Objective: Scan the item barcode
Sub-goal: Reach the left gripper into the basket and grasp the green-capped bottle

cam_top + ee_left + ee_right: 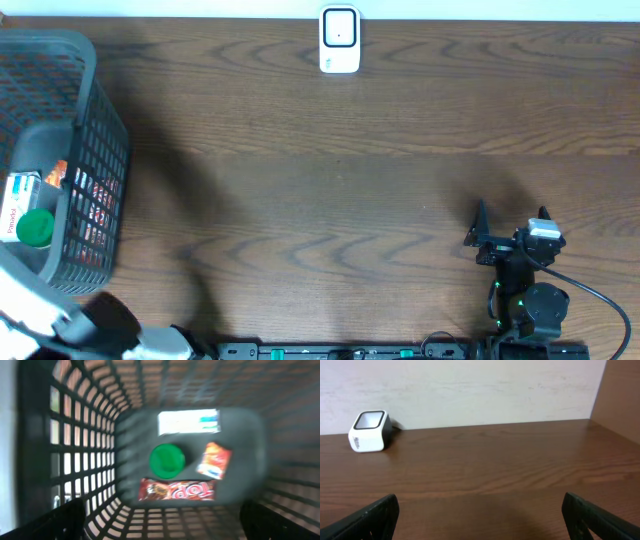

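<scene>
Dark wooden table [330, 190], white wall behind. Black plastic basket [100, 150] at the left end holds a TOP snack bar [176, 491], green cap [167, 460], white box [189, 422] and orange packet [214, 460]. Left gripper [162, 522] spread wide above the basket, empty. Right gripper [482, 520] released, low over the table, facing the barcode scanner [339, 40] at the far edge.

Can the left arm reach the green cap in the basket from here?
Probably yes. The left gripper is open over the basket, looking straight down at the green cap; nothing covers it, though the red bar lies close beside it.
</scene>
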You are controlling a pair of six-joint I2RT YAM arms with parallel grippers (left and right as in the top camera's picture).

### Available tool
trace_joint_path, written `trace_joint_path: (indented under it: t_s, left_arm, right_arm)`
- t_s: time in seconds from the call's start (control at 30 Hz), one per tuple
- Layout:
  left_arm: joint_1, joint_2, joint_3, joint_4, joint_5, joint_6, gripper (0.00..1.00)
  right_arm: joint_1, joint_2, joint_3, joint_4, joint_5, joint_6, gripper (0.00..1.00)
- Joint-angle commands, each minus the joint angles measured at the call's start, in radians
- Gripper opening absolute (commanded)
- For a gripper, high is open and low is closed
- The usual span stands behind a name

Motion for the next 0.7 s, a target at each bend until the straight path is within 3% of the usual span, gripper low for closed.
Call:
trace_joint_path:
  t_s: [0.0, 0.27, 0.67]
  left_arm:
    - [0.022, 0.093, 0.001, -0.031, -0.012, -0.027, 0.99]
    - [0.023, 0.225, -0.076, -0.02, -0.013, 0.02, 0.99]
    - [0.023, 0.229, -0.34, 0.188, -0.013, 0.077, 0.99]
  right_arm:
    - [-0.006, -0.006, -0.001, -0.003, -0.004, 0.01, 0.99]
    - [-0.006, -0.006, -0.001, -0.003, -0.003, 0.011, 0.99]
    - [-0.006, -0.006, -0.001, -0.003, -0.003, 0.011, 0.99]
